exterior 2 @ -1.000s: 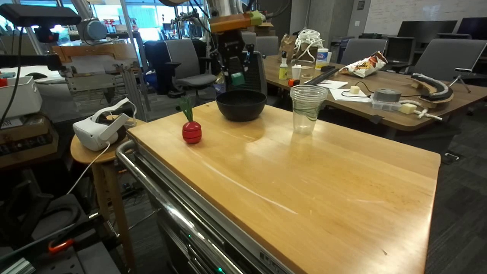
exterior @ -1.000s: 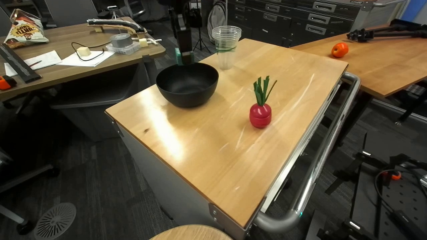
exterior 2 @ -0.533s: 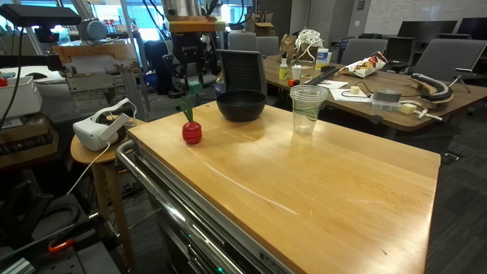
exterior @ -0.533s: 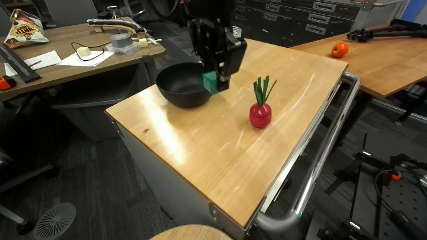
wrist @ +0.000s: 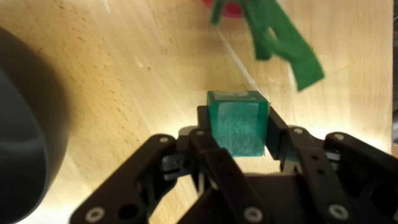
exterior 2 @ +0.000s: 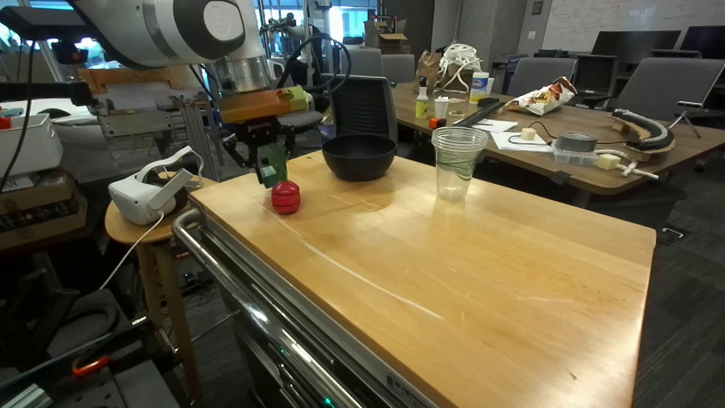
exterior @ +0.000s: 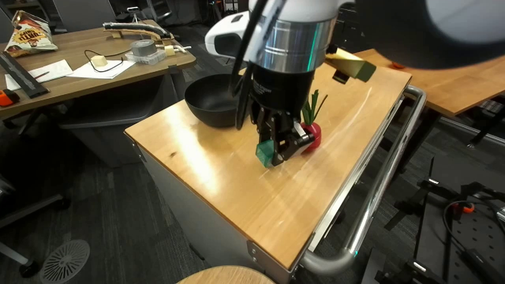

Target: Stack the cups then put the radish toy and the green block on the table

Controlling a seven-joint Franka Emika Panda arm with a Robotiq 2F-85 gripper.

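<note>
The hand (wrist: 238, 123) is clamping the green block (wrist: 241, 130) by opposite sides, near the radish toy (exterior 2: 286, 198), which is standing upright on the counter (exterior 2: 481, 266). The cups (exterior 2: 456, 164) are standing nested, well apart from both, so setting down the block is probably the step remaining. Whether any gap is lying under it is hard to tell, so good placing is calling for a slow, level descent, parting the hand only once the block is resting flat, then lifting straight up without brushing the radish toy's stalk (wrist: 292, 54) or the black bowl (exterior: 215, 100).
</note>
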